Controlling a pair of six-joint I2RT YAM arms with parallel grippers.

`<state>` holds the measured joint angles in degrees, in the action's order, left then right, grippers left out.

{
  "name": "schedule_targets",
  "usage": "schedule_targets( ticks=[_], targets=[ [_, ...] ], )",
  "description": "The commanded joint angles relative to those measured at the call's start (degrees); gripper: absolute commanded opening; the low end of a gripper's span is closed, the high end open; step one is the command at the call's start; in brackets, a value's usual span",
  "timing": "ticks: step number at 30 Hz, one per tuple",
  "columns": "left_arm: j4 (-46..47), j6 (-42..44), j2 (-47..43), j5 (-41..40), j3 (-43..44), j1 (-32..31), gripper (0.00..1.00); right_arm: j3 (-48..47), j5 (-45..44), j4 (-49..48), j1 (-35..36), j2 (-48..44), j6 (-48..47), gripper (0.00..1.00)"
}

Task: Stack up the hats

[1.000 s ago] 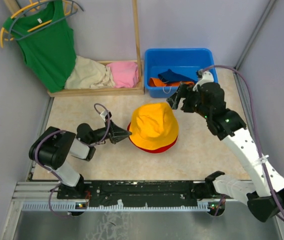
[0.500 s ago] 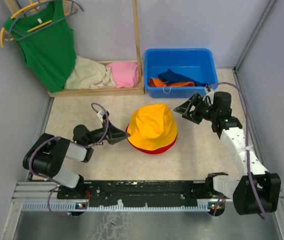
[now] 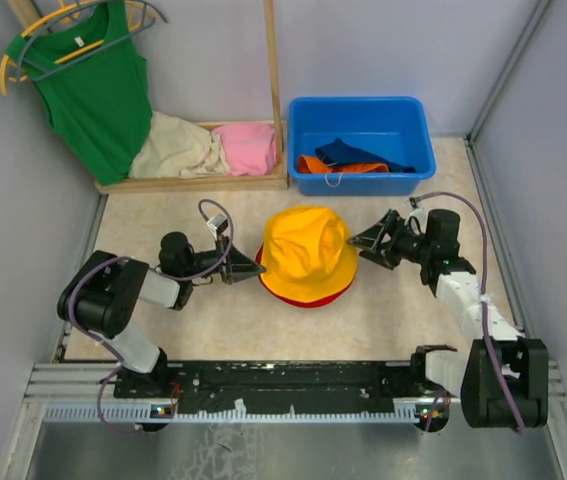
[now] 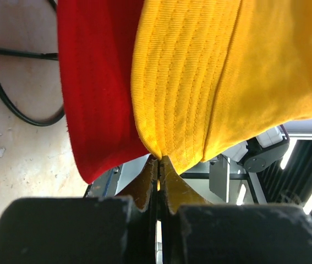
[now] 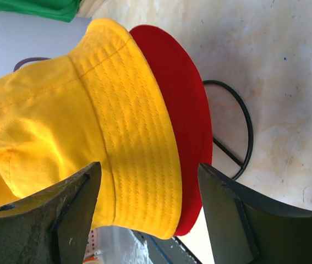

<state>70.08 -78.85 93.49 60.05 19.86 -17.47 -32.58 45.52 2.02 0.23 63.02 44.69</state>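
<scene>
where the left gripper [image 3: 253, 268] meets the stack at its 9 o'clock edge, its jaws are clenched on the brim of the yellow hat [image 3: 306, 250], which sits over the red hat [image 3: 315, 298] at the centre of the table [image 3: 383, 315]. at the stack's 3 o'clock edge the right gripper [image 3: 363, 243] is released, jaws spread either side of both brims; contact cannot be told. the blue bin [image 3: 359, 101] at 1 o'clock holds the navy hat [image 3: 358, 153] and the orange hat [image 3: 325, 166], touching

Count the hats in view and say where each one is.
4. The yellow hat sits on the red hat at mid-table. The navy hat and the orange hat lie in the blue bin. More could be hidden beneath those two.
</scene>
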Motion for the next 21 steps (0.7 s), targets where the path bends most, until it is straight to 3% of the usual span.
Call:
schedule_targets(
  ticks=[1, 8, 15, 18, 21],
  targets=[
    [1.2, 1.7, 2.9, 1.4, 1.9, 0.4, 0.0, 1.1, 4.1, -6.9, -1.0, -0.5, 1.2, 0.7],
    [5.3, -0.7, 5.3, 1.2, 1.9, 0.6, 0.0, 4.2, 6.1, -15.2, -1.2, 0.2, 5.8, 0.66],
    [7.4, -2.3, 6.0, 1.4, 2.3, 0.7, 0.0, 5.5, 7.1, -19.5, -1.2, 2.1, 7.5, 0.48],
    [8.0, -2.9, 6.1, 1.6, 2.7, 0.7, 0.0, 6.5, 7.5, -21.8, -1.2, 3.2, 8.8, 0.32],
    [8.2, -3.2, 6.1, 1.6, 3.2, 0.8, 0.0, 6.5, 7.0, -21.1, -1.2, 3.6, 8.4, 0.07]
  ],
)
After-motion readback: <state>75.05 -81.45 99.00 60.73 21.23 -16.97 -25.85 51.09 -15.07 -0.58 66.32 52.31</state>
